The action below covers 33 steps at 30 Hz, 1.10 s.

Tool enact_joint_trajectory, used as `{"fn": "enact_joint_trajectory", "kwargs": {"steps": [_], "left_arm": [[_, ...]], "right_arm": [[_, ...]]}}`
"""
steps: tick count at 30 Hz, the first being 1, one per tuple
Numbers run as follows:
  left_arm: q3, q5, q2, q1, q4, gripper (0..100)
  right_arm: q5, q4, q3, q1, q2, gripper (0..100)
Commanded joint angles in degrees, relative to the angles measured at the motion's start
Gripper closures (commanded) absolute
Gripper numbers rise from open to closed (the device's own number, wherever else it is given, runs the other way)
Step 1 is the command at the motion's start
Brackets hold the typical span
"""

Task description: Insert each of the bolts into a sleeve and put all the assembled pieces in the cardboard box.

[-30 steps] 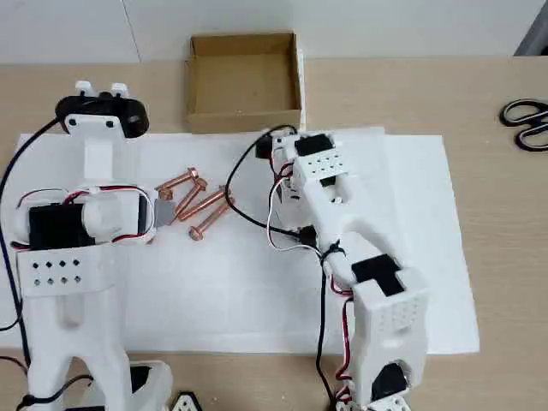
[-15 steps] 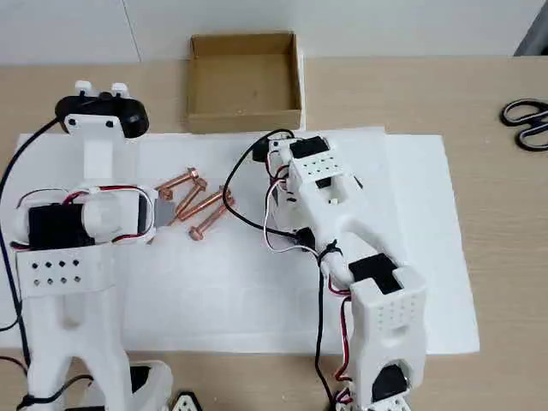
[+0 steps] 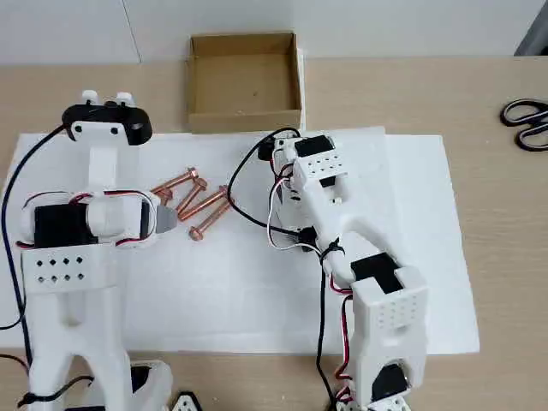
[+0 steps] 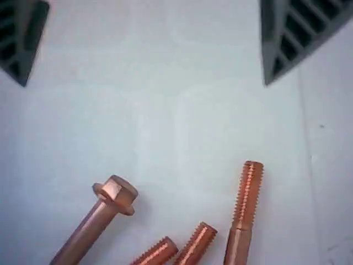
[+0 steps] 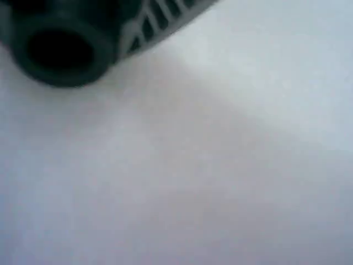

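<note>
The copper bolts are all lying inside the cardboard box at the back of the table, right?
Not quite. The bolts lie out on the white sheet, in front of the cardboard box, not inside it. The box does sit at the back of the table. The high view shows this.

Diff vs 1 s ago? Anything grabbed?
The left gripper edged slightly toward the bolts, jaws open, and took hold of nothing. The right arm swayed a little and came back. The bolts, cardboard box and scissors stayed put.
</note>
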Motion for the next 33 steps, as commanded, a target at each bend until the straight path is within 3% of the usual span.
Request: {"fn": "enact_joint_trajectory", "kwargs": {"steps": [1, 6, 13, 19, 27, 33], "left_arm": [[-0.4, 0.2, -0.1, 0.3, -1.0, 74], [-0.4, 0.2, 3.3, 0.2, -1.0, 74], [-6.5, 0.1, 19.5, 0.1, -1.3, 74], [-14.4, -2.5, 34.3, -0.3, -6.4, 74], [-23.3, -3.1, 49.3, -6.1, -9.6, 75], [-25.9, -3.1, 52.8, -6.0, -9.7, 85]], "right_arm": [[-0.2, 2.2, 0.4, 0.8, -2.8, 98.5], [4.2, 4.8, 0.8, 0.9, -9.6, 98.5], [13.2, 7.3, 0.6, 0.9, -16.0, 98.5], [13.2, 8.2, 0.5, 0.8, -16.6, 98.5], [13.2, 8.2, 0.5, 0.8, -16.6, 98.5], [13.2, 8.2, 0.5, 0.6, -16.6, 98.5]]}}
